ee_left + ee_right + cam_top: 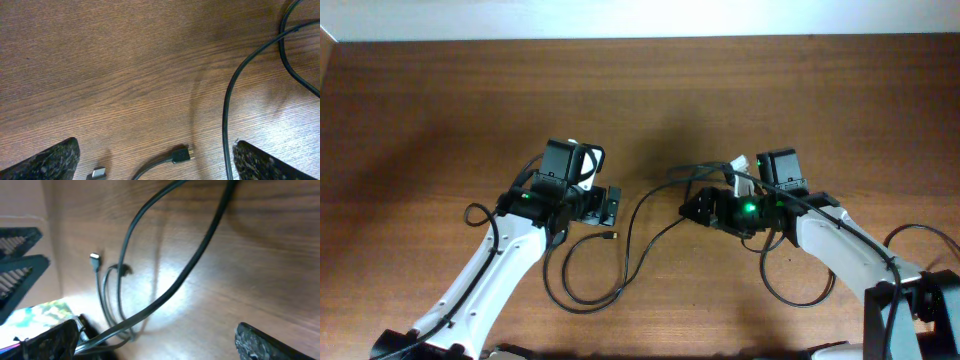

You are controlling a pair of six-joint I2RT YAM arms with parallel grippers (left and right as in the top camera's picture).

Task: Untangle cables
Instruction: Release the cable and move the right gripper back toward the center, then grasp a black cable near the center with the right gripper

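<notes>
The brown wood-grain table (440,100) fills the overhead view, and two white arms with black wrists reach in from its near edge, the left arm (490,270) and the right arm (840,245), their ends facing each other across the middle. The left gripper (605,205) has its jaws spread as wide as they go and grips nothing; its wrist view shows only bare wood and cord between the speckled black fingers (50,160). The right gripper (695,208) is likewise spread wide, with nothing clamped, though one cord passes close by a finger (50,342) and I cannot tell whether they touch. The thin black cables (590,308) lie on the table between the two grippers, sweeping from beside the right gripper down into a loose loop in front of the left arm. A small metal-tipped black plug (182,153) lies on the wood between the left fingers.
</notes>
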